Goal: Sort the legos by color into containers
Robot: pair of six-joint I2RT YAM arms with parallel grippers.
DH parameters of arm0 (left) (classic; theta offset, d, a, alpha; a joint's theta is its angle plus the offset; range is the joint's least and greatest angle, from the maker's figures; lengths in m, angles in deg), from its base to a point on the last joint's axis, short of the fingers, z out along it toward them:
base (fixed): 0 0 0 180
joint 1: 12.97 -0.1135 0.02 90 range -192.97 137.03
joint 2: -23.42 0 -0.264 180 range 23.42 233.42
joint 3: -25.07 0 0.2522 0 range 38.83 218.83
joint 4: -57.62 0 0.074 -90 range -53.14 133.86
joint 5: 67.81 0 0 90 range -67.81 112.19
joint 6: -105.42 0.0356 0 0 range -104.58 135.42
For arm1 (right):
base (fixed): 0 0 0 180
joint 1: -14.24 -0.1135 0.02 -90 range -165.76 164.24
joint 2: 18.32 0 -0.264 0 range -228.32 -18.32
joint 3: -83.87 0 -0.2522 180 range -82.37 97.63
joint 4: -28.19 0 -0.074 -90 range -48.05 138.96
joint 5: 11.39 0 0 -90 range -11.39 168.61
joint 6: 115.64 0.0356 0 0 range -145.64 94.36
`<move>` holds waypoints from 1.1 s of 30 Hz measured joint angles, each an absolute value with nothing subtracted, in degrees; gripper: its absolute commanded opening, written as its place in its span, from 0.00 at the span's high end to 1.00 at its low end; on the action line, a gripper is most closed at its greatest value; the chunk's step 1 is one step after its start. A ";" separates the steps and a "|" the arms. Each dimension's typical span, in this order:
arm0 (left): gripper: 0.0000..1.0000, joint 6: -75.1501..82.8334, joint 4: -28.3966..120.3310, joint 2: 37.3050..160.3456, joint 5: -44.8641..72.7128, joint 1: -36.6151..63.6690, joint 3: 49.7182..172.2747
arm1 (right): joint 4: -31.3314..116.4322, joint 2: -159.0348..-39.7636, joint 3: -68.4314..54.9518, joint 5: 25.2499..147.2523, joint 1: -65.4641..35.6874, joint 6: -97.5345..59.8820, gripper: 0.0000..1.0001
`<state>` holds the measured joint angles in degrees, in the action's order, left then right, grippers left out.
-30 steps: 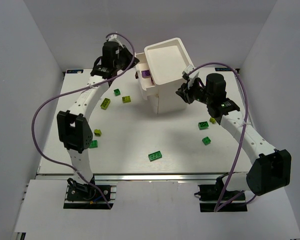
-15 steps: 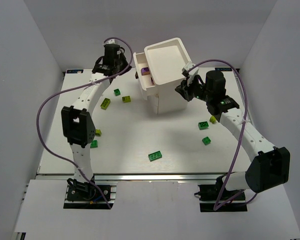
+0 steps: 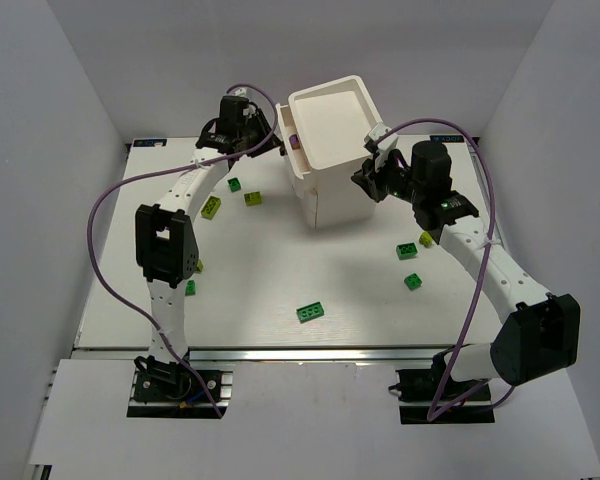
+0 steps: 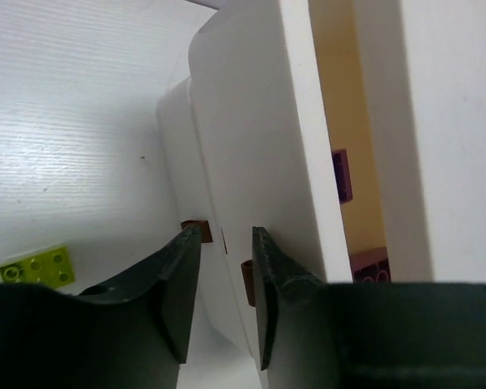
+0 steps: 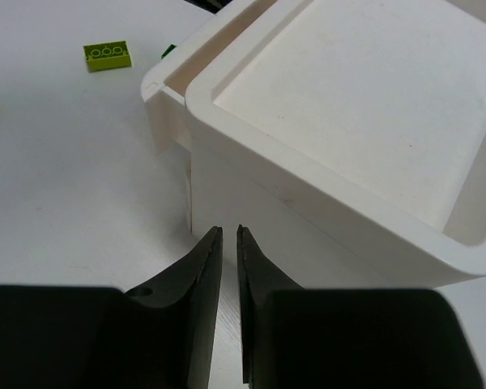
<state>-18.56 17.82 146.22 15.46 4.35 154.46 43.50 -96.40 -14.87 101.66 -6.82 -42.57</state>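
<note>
Left end effector (image 4: 225,235) released, drawer (image 4: 251,162) just ahead; right end effector (image 5: 229,229) nearly clenched, empty. Drawer seems light, rigid: grip its knob (image 4: 246,282).

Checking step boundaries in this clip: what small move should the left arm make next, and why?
Probably push the top drawer fully shut with the left gripper. The drawer stands slightly ajar, with purple legos showing through the gap, only green and yellow-green legos lie on the table, and the right gripper hovers near the cabinet's side, not touching it.
</note>
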 measured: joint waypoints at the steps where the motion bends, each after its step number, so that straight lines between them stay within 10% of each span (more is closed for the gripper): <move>1: 0.55 -18.64 18.67 146.22 14.28 4.35 154.18 | 43.50 -96.40 -14.87 101.59 -6.82 -42.57 0.82; 20: 0.39 -21.72 26.83 147.66 2.26 4.24 153.57 | 43.52 -96.38 -14.87 101.00 -6.76 -42.57 0.82; 27: 0.68 -25.24 30.41 146.53 2.22 3.80 148.12 | 43.50 -96.36 -14.87 100.83 -6.73 -42.59 0.82; 33: 0.42 -28.41 31.33 144.76 4.12 2.49 137.78 | 43.52 -96.12 -14.87 100.83 -6.73 -42.59 0.82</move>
